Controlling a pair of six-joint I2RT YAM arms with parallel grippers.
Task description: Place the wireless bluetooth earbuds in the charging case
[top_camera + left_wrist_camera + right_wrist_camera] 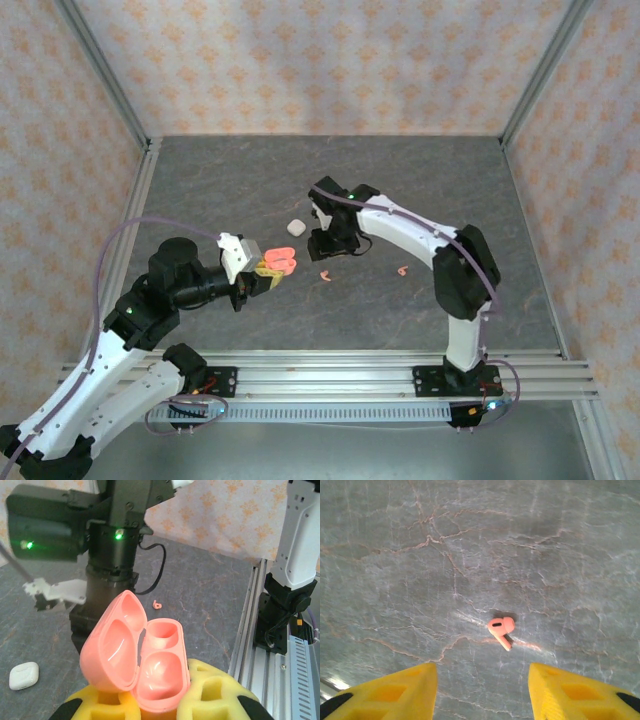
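Observation:
My left gripper (pixel 272 270) is shut on the coral-pink charging case (pixel 150 665), gripped low down between the yellow fingers (pixel 215 690). The case's lid stands open to the left and both wells look bare. A coral-pink earbud (pixel 501 630) lies on the grey table just ahead of my right gripper (pixel 480 695). That gripper is open, with nothing between its yellow fingertips (pixel 395 692). From above, the right gripper (pixel 328 245) hangs just behind this earbud (pixel 325 275). A second coral-pink earbud (pixel 402 270) lies further right.
A small white closed case (pixel 295 227) sits on the table behind the right gripper; it also appears at the lower left of the left wrist view (pixel 24 675). An aluminium rail (pixel 330 365) runs along the near edge. Papered walls enclose the table.

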